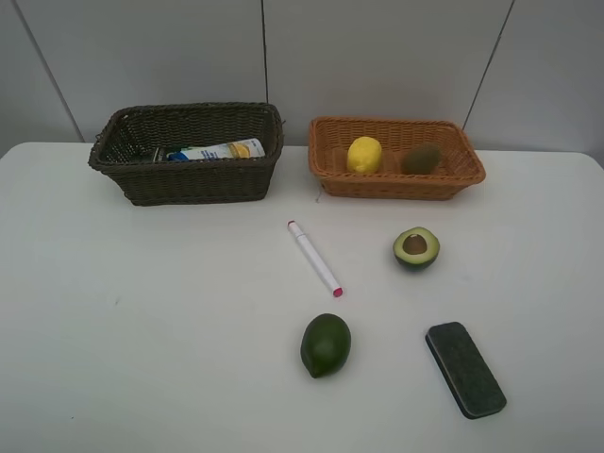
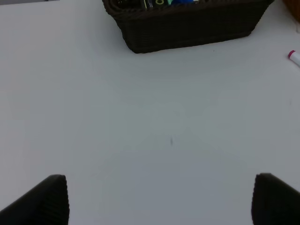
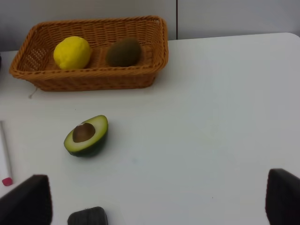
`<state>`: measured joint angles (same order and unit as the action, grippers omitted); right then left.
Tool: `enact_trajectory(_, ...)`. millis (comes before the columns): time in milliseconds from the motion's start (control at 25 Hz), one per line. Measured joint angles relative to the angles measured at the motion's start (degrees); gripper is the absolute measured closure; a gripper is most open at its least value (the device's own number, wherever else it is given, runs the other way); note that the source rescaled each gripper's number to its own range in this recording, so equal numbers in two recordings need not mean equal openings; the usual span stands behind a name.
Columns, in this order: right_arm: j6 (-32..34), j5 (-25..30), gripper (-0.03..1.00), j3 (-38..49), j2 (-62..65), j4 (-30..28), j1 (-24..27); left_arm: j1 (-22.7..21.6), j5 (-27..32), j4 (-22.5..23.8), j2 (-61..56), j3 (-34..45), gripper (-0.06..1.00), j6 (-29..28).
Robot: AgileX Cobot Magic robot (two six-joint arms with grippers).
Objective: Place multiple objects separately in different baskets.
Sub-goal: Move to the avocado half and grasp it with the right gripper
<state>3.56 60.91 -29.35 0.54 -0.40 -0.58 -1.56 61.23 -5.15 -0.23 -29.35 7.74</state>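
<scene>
The dark brown basket [image 1: 193,179] at the back left holds the blue-capped white bottle [image 1: 217,150]; I cannot make out the dark green bottle. The orange-tan basket [image 1: 396,184] holds the lemon [image 1: 364,154] and kiwi [image 1: 422,159]. On the table lie the marker [image 1: 314,258], halved avocado [image 1: 416,247], whole avocado [image 1: 326,344] and eraser [image 1: 465,368]. My left gripper [image 2: 159,197] is open and empty above bare table, short of the dark basket [image 2: 187,28]. My right gripper [image 3: 157,192] is open and empty, high above the table, short of the halved avocado [image 3: 86,136] and eraser [image 3: 87,216].
The white table [image 1: 142,311] meets a grey wall just behind both baskets. The right wrist view shows the orange basket [image 3: 89,79] with lemon [image 3: 71,52] and kiwi [image 3: 124,51], and the marker [image 3: 5,159]. Neither arm shows in the high view.
</scene>
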Motion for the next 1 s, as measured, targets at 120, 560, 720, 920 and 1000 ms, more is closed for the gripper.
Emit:
enact_trajectory(120, 0.0, 0.0, -0.03, 0.0, 0.0, 0.0, 0.0, 0.0, 0.0, 0.0, -0.1, 0.0, -0.05, -0.2)
enact_trajectory(560, 0.0, 0.0, -0.03, 0.0, 0.0, 0.0, 0.0, 0.0, 0.0, 0.0, -0.1, 0.0, -0.05, -0.6)
enact_trajectory(720, 0.0, 0.0, -0.03, 0.0, -0.2, 0.4, 0.0, 0.0, 0.0, 0.0, -0.2, 0.0, -0.05, -0.6)
enact_trajectory(920, 0.4, -0.7, -0.03, -0.5, -9.7, 0.4, 0.0, 0.0, 0.0, 0.0, -0.2, 0.0, -0.05, -0.6)
enact_trajectory(1000, 0.8, -3.5, -0.03, -1.6, -16.6, 0.4, 0.0, 0.0, 0.0, 0.0, -0.2, 0.0, -0.05, -0.6)
